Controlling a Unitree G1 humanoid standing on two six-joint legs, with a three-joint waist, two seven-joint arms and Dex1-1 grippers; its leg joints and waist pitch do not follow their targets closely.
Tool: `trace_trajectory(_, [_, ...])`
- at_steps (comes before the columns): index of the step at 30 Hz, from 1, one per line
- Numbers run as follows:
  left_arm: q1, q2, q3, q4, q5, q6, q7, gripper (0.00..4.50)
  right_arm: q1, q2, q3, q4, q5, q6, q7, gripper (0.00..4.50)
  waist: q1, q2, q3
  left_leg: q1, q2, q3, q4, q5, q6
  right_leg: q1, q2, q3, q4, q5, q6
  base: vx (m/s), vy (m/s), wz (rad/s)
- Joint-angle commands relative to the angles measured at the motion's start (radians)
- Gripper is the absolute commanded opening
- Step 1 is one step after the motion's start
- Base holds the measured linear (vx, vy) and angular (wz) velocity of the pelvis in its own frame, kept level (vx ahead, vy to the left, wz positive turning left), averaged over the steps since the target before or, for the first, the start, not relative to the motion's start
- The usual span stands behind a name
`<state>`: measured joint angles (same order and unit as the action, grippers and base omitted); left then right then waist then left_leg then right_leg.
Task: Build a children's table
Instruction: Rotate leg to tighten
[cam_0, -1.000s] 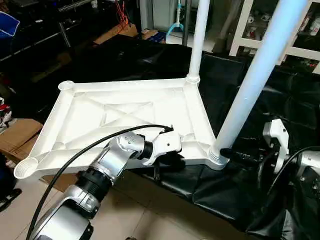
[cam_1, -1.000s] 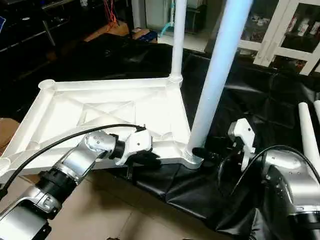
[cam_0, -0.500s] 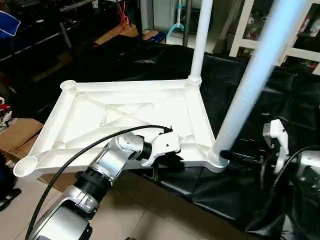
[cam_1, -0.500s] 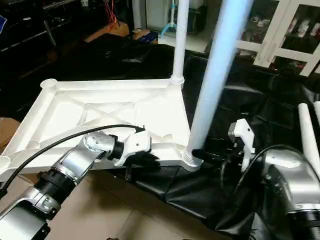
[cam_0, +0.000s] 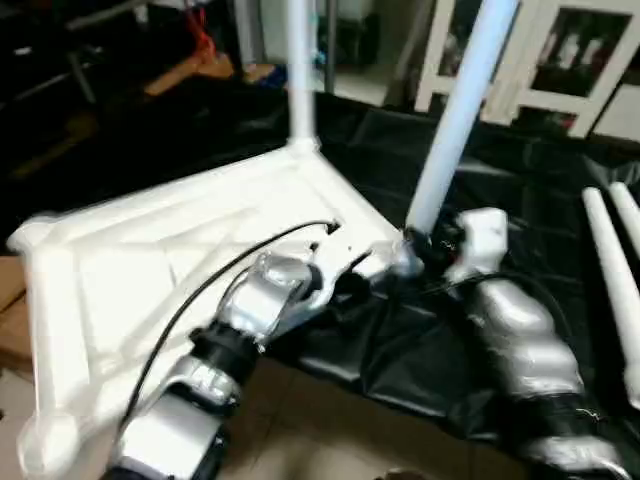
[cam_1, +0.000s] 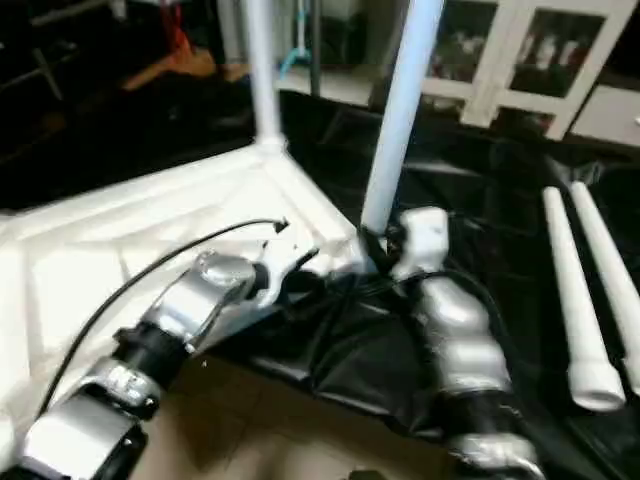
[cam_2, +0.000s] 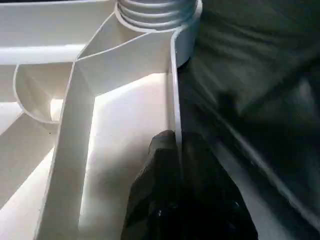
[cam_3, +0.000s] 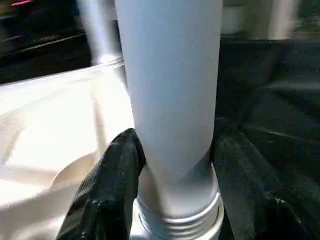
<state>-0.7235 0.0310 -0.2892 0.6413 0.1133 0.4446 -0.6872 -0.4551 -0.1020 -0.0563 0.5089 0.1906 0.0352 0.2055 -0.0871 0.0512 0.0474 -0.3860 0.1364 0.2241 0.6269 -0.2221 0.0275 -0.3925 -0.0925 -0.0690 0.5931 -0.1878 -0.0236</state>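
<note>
Right claw (cam_3: 172, 165) grips the long white tubular leg (cam_3: 170, 90) just above its round corner socket (cam_1: 352, 254); left claw (cam_2: 179, 150) pinches the white ribbed plastic tabletop's rim (cam_2: 172, 95) beside it.

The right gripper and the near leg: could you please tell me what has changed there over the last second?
The right gripper has come in from beside the near leg and now has a finger on each side of its base, just above the threaded collar. The left gripper stays shut on the top's edge wall. Both screwed-in legs stay upright, and two spare legs lie on the black sheet. The head camera has swung too.
</note>
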Motion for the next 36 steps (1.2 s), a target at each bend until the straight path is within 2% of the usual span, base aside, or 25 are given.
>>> trace_trajectory(1, [-0.020, -0.043, -0.038, -0.028, -0.033, -0.010, -0.062, 0.00, -0.018, 0.016, -0.036, 0.145, -0.026, 0.025, -0.141, 1.88, -0.001, -0.006, -0.057, 0.004, 0.094, -0.077, -0.099, -0.275, 0.004, 0.037, -0.088, 0.048, -0.081, -0.254, -0.226, 0.000, 0.000, 0.00])
trace_trajectory(2, [-0.025, -0.043, -0.033, -0.026, -0.032, -0.005, -0.058, 0.00, -0.049, 0.051, -0.019, 0.162, -0.037, -0.003, -0.135, 1.88, -0.004, -0.014, -0.060, 0.005, 0.095, -0.072, -0.095, -0.241, 0.035, 0.036, -0.085, 0.047, -0.078, -0.192, -0.239, 0.000, 0.000, 0.00])
trace_trajectory(3, [-0.026, -0.043, -0.030, -0.027, -0.031, -0.001, -0.055, 0.00, -0.056, 0.059, -0.016, 0.166, -0.041, -0.008, -0.136, 1.88, -0.003, -0.011, -0.061, 0.005, 0.096, -0.073, -0.093, -0.224, 0.045, 0.038, -0.086, 0.048, -0.074, -0.170, -0.247, 0.000, 0.000, 0.00])
trace_trajectory(4, [-0.024, -0.039, -0.028, -0.033, -0.030, 0.005, -0.055, 0.00, -0.059, 0.066, -0.009, 0.169, -0.049, -0.022, -0.127, 1.88, -0.004, -0.013, -0.063, 0.004, 0.096, -0.069, -0.089, -0.187, 0.071, 0.040, -0.086, 0.047, -0.070, -0.124, -0.258, 0.000, 0.000, 0.00])
trace_trajectory(5, [-0.022, -0.037, -0.028, -0.037, -0.029, 0.010, -0.054, 0.00, -0.060, 0.069, -0.004, 0.172, -0.055, -0.032, -0.121, 1.88, -0.002, -0.010, -0.064, 0.005, 0.097, -0.069, -0.087, -0.166, 0.084, 0.040, -0.087, 0.048, -0.067, -0.101, -0.263, 0.000, 0.000, 0.00])
trace_trajectory(7, [-0.016, -0.027, -0.027, -0.044, -0.025, 0.013, -0.055, 0.00, -0.052, 0.075, 0.006, 0.158, -0.050, -0.061, -0.087, 1.88, 0.004, -0.010, -0.066, 0.006, 0.099, -0.066, -0.082, -0.092, 0.134, 0.042, -0.085, 0.046, -0.056, -0.018, -0.283, 0.000, 0.000, 0.00])
trace_trajectory(8, [-0.016, -0.027, -0.027, -0.044, -0.025, 0.013, -0.055, 0.00, -0.052, 0.075, 0.006, 0.158, -0.050, -0.061, -0.087, 1.88, 0.005, -0.010, -0.065, 0.007, 0.100, -0.066, -0.081, -0.086, 0.144, 0.041, -0.085, 0.046, -0.054, -0.009, -0.286, 0.000, 0.000, 0.00])
trace_trajectory(9, [-0.014, -0.024, -0.027, -0.045, -0.023, 0.012, -0.055, 0.00, -0.047, 0.079, 0.007, 0.148, -0.037, -0.075, -0.056, 2.43, 0.007, -0.010, -0.066, 0.007, 0.100, -0.065, -0.079, -0.080, 0.158, 0.042, -0.086, 0.045, -0.053, -0.002, -0.290, 0.000, 0.000, 0.00])
trace_trajectory(10, [-0.009, -0.017, -0.027, -0.046, -0.023, 0.010, -0.056, 0.00, -0.037, 0.081, 0.015, 0.130, -0.029, -0.099, -0.024, 2.57, 0.011, -0.010, -0.063, 0.007, 0.102, -0.064, -0.080, -0.081, 0.164, 0.041, -0.086, 0.046, -0.054, -0.009, -0.290, 0.000, 0.000, 0.00])
trace_trajectory(12, [-0.003, -0.009, -0.030, -0.049, -0.022, 0.002, -0.059, 0.00, -0.025, 0.081, 0.024, 0.104, -0.010, -0.102, 0.030, 2.60, 0.016, -0.010, -0.062, 0.011, 0.103, -0.063, -0.081, -0.098, 0.161, 0.039, -0.085, 0.047, -0.058, -0.036, -0.291, 0.000, 0.000, 0.00])
trace_trajectory(13, [-0.003, -0.009, -0.030, -0.049, -0.022, 0.002, -0.059, 0.00, -0.025, 0.081, 0.024, 0.104, -0.010, -0.102, 0.030, 2.68, 0.024, -0.009, -0.061, 0.014, 0.106, -0.062, -0.083, -0.111, 0.153, 0.037, -0.085, 0.048, -0.060, -0.054, -0.289, 0.000, 0.000, 0.00])
trace_trajectory(14, [0.011, 0.009, -0.042, -0.053, -0.015, -0.029, -0.081, 0.00, 0.010, 0.054, 0.034, 0.029, 0.003, -0.090, 0.086, 2.82, 0.027, -0.011, -0.059, 0.013, 0.105, -0.063, -0.086, -0.118, 0.146, 0.038, -0.082, 0.047, -0.060, -0.063, -0.284, 0.000, 0.000, 0.00])
trace_trajectory(17, [0.039, 0.048, -0.065, -0.070, -0.004, -0.079, -0.128, 0.00, 0.081, -0.027, 0.034, -0.129, 0.033, -0.040, 0.163, 3.06, 0.042, -0.011, -0.058, 0.015, 0.109, -0.064, -0.087, -0.105, 0.153, 0.038, -0.081, 0.050, -0.057, -0.045, -0.269, 0.000, 0.000, 0.00])
trace_trajectory(19, [0.067, 0.092, -0.094, -0.089, 0.006, -0.161, -0.185, 0.00, 0.133, -0.110, 0.022, -0.224, 0.075, 0.021, 0.250, 3.38, 0.053, -0.015, -0.056, 0.017, 0.108, -0.062, -0.089, -0.123, 0.148, 0.037, -0.081, 0.052, -0.061, -0.073, -0.261, 0.000, 0.000, 0.00])
trace_trajectory(21, [0.090, 0.124, -0.116, -0.109, 0.006, -0.219, -0.236, 0.00, 0.168, -0.167, 0.009, -0.279, 0.115, 0.066, 0.326, 3.44, 0.062, -0.014, -0.053, 0.018, 0.109, -0.062, -0.091, -0.147, 0.136, 0.037, -0.083, 0.054, -0.066, -0.112, -0.248, 0.000, 0.000, 0.00])
trace_trajectory(22, [0.121, 0.157, -0.132, -0.141, -0.009, -0.266, -0.304, 0.00, 0.209, -0.238, -0.007, -0.337, 0.176, 0.123, 0.427, 3.44, 0.069, -0.014, -0.051, 0.019, 0.109, -0.062, -0.094, -0.176, 0.126, 0.037, -0.083, 0.055, -0.070, -0.153, -0.239, 0.000, 0.000, 0.00])
trace_trajectory(23, [0.139, 0.177, -0.140, -0.164, -0.019, -0.275, -0.341, 0.00, 0.240, -0.290, -0.014, -0.377, 0.212, 0.157, 0.497, 3.63, 0.085, -0.014, -0.048, 0.026, 0.117, -0.063, -0.097, -0.201, 0.119, 0.039, -0.088, 0.060, -0.074, -0.178, -0.222, 0.000, 0.000, 0.00])
trace_trajectory(24, [0.153, 0.193, -0.147, -0.181, -0.024, -0.282, -0.364, 0.00, 0.269, -0.342, -0.015, -0.409, 0.238, 0.180, 0.566, 3.75, 0.085, -0.014, -0.046, 0.029, 0.116, -0.060, -0.099, -0.217, 0.115, 0.034, -0.083, 0.059, -0.074, -0.189, -0.223, 0.000, 0.000, 0.00])
trace_trajectory(25, [0.173, 0.212, -0.151, -0.207, -0.040, -0.290, -0.400, 0.00, 0.324, -0.435, -0.011, -0.449, 0.252, 0.182, 0.686, 3.75, 0.090, -0.011, -0.042, 0.031, 0.116, -0.059, -0.102, -0.242, 0.099, 0.031, -0.082, 0.061, -0.078, -0.223, -0.217, 0.000, 0.000, 0.00])
trace_trajectory(26, [0.175, 0.213, -0.151, -0.209, -0.041, -0.290, -0.402, 0.00, 0.327, -0.439, -0.011, -0.450, 0.251, 0.181, 0.691, 3.82, 0.096, -0.011, -0.044, 0.033, 0.117, -0.059, -0.103, -0.247, 0.088, 0.032, -0.085, 0.061, -0.080, -0.235, -0.213, 0.000, 0.000, 0.00])
trace_trajectory(27, [0.183, 0.218, -0.150, -0.220, -0.050, -0.291, -0.416, 0.00, 0.347, -0.471, -0.010, -0.461, 0.245, 0.169, 0.726, 3.85, 0.095, -0.012, -0.040, 0.035, 0.116, -0.057, -0.105, -0.266, 0.067, 0.025, -0.083, 0.063, -0.082, -0.254, -0.215, 0.000, 0.000, 0.00])
trace_trajectory(28, [0.189, 0.220, -0.148, -0.228, -0.063, -0.296, -0.429, 0.00, 0.358, -0.494, -0.018, -0.463, 0.252, 0.169, 0.756, 3.85, 0.091, -0.013, -0.038, 0.026, 0.112, -0.060, -0.107, -0.282, 0.053, 0.030, -0.086, 0.063, -0.083, -0.292, -0.212, 0.000, 0.000, 0.00])
trace_trajectory(30, [0.199, 0.223, -0.145, -0.241, -0.084, -0.306, -0.451, 0.00, 0.369, -0.531, -0.034, -0.457, 0.264, 0.166, 0.805, 3.85, 0.090, -0.014, -0.038, 0.031, 0.112, -0.062, -0.106, -0.309, 0.038, 0.027, -0.089, 0.064, -0.092, -0.353, -0.197, 0.000, 0.000, 0.00])
trace_trajectory(33, [0.206, 0.229, -0.147, -0.250, -0.094, -0.323, -0.474, 0.00, 0.373, -0.558, -0.035, -0.459, 0.281, 0.173, 0.847, 3.85, 0.087, -0.013, -0.038, 0.026, 0.110, -0.064, -0.107, -0.292, 0.043, 0.026, -0.087, 0.063, -0.092, -0.354, -0.189, 0.000, 0.000, 0.00])
trace_trajectory(36, [0.209, 0.235, -0.148, -0.259, -0.094, -0.332, -0.495, 0.00, 0.370, -0.581, -0.005, -0.464, 0.290, 0.182, 0.906, 3.85, 0.088, -0.014, -0.039, 0.026, 0.111, -0.065, -0.106, -0.279, 0.051, 0.027, -0.088, 0.063, -0.092, -0.351, -0.189, 0.000, 0.000, 0.00])
